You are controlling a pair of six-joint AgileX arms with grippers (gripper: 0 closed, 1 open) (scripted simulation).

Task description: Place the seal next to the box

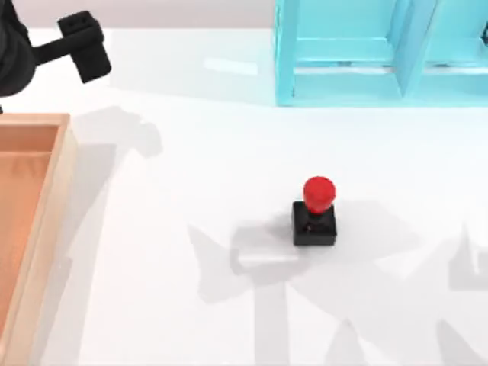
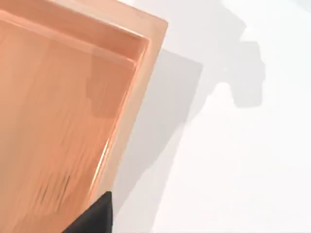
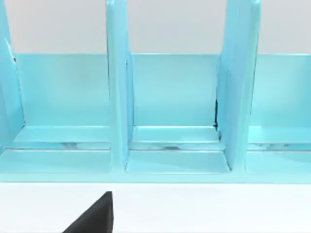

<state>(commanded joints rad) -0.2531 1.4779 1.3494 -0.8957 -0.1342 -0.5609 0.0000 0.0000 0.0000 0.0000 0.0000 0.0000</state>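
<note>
The seal, a black square block with a round red knob on top, stands upright on the white table, right of centre and well apart from the shallow wooden box with tan rims at the left edge. A light blue cabinet-like frame stands at the far right. The left arm is parked at the far left, beyond the box.
</note>
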